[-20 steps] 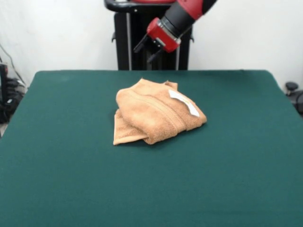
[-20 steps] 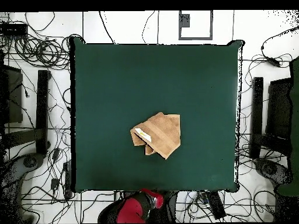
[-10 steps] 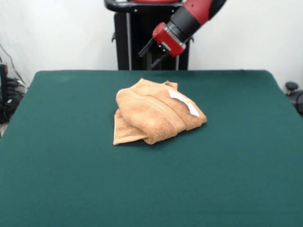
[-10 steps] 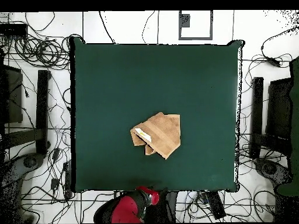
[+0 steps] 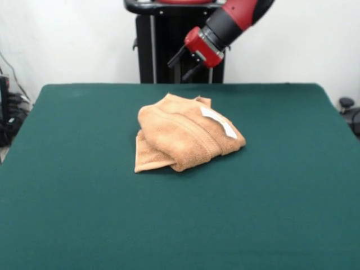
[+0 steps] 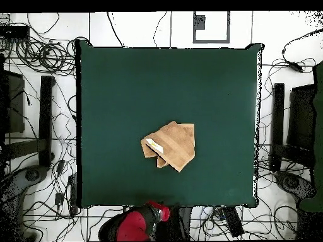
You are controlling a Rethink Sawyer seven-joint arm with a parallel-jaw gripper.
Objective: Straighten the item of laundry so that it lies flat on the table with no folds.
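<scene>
Towel (image 5: 185, 135), nubby orange-tan terry, lies bunched on green felt table (image 5: 67, 185); fingers (image 5: 184, 61) spread, empty.

The dark green felt tabletop (image 5: 84, 214) is running off the bottom and both lower sides of the front view, so its near edge is not showing. The light orange-tan terry-cloth towel (image 5: 183, 135) is lying bunched and doubled over itself, hiding its lower layers and most of its woven bands; only part of the small white tag (image 5: 219, 121) is showing. The red and black robot arm (image 5: 236, 17) is being cut off by the top edge. In the overhead view its red end (image 6: 158, 211) is too small to show how the jaws are standing.
</scene>
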